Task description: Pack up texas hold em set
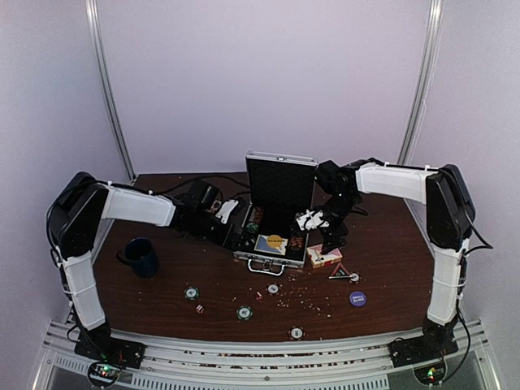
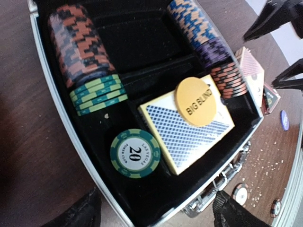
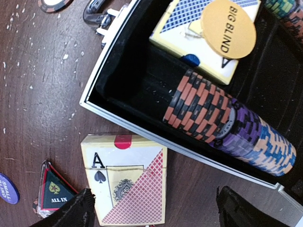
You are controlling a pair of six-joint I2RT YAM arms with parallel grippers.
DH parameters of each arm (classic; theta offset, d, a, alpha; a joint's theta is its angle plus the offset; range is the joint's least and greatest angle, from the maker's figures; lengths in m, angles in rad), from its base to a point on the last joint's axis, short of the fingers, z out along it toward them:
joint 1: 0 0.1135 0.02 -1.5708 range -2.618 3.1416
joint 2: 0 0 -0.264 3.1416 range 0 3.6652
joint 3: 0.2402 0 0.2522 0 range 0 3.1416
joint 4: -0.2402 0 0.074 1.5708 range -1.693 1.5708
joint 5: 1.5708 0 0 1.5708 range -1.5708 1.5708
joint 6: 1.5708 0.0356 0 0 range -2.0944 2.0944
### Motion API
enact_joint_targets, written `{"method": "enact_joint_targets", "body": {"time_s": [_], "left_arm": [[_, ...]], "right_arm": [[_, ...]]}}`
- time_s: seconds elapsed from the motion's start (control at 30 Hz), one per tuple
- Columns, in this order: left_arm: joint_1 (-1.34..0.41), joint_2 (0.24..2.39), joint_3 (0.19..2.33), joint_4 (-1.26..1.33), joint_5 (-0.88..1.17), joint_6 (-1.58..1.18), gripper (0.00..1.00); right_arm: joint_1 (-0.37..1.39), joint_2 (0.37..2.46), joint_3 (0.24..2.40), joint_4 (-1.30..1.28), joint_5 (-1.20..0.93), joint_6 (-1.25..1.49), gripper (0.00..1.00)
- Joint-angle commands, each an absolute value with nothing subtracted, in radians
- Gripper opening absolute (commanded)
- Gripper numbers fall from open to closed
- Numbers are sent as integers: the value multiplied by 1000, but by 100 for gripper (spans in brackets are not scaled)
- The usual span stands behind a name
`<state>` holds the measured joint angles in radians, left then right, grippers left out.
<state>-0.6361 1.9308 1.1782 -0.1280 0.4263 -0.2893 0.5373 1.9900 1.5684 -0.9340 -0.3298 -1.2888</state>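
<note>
The silver case [image 1: 244,253] lies open mid-table with its lid [image 1: 280,183] upright. In the left wrist view it holds rows of chips [image 2: 78,45], a blue card box [image 2: 189,137], a yellow "BIG BLIND" disc [image 2: 198,101] and a loose green 20 chip [image 2: 135,152]. My left gripper [image 2: 156,215] hangs open and empty over the case's near left corner. My right gripper [image 3: 154,213] is open, just above the pink card box [image 3: 128,182], which lies on the table beside the case's right wall. The blue disc [image 1: 357,298] lies front right.
A dark blue mug [image 1: 142,256] stands at the left. Loose chips [image 1: 192,292] [image 1: 244,312] [image 1: 297,332] and a tiny die [image 1: 197,308] lie in front of the case among crumbs. A triangular "ALL IN" marker [image 3: 54,191] lies next to the pink box.
</note>
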Motion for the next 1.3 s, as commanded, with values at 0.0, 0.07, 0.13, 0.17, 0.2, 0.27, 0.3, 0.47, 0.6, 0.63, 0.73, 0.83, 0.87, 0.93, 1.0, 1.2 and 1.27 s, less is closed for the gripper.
{"method": "enact_joint_targets", "body": {"time_s": [0.0, 0.07, 0.13, 0.17, 0.2, 0.27, 0.3, 0.47, 0.6, 0.63, 0.73, 0.83, 0.87, 0.93, 1.0, 1.2, 1.27], "left_arm": [[-603, 1826, 1149, -145, 416, -285, 85], [-587, 1797, 1142, -160, 409, -276, 86], [-572, 1774, 1138, -175, 393, -263, 87], [-566, 1763, 1136, -177, 381, -256, 87], [-560, 1756, 1132, -176, 367, -251, 87], [-553, 1744, 1123, -165, 354, -241, 87], [-548, 1740, 1116, -154, 354, -241, 87], [-536, 1736, 1081, -112, 363, -246, 87], [-534, 1739, 1067, -101, 366, -245, 86], [-534, 1737, 1064, -99, 367, -244, 86], [-534, 1736, 1057, -94, 365, -241, 86], [-532, 1736, 1057, -93, 365, -238, 86], [-531, 1737, 1057, -94, 365, -237, 86], [-531, 1740, 1057, -94, 367, -235, 86], [-531, 1739, 1058, -95, 367, -234, 86], [-531, 1733, 1053, -95, 362, -234, 86], [-530, 1731, 1052, -95, 359, -233, 86]], "right_arm": [[554, 2040, 1633, -1064, -284, -1347, 89], [555, 2049, 1630, -1077, -277, -1351, 90], [555, 2048, 1608, -1070, -269, -1351, 99], [555, 2046, 1589, -1052, -259, -1346, 100], [557, 2044, 1574, -1034, -251, -1337, 100], [557, 2047, 1559, -1002, -240, -1311, 100], [557, 2051, 1561, -997, -240, -1299, 100], [557, 2064, 1563, -976, -242, -1263, 97], [557, 2083, 1566, -988, -228, -1256, 91], [557, 2088, 1566, -993, -224, -1255, 90], [557, 2091, 1565, -1004, -218, -1253, 88], [557, 2083, 1562, -1012, -217, -1252, 87], [558, 2081, 1560, -1013, -216, -1250, 88], [558, 2080, 1557, -1016, -209, -1247, 89], [558, 2080, 1551, -1007, -192, -1234, 88], [565, 2068, 1508, -952, -146, -1201, 80], [567, 2056, 1495, -932, -144, -1194, 77]]}}
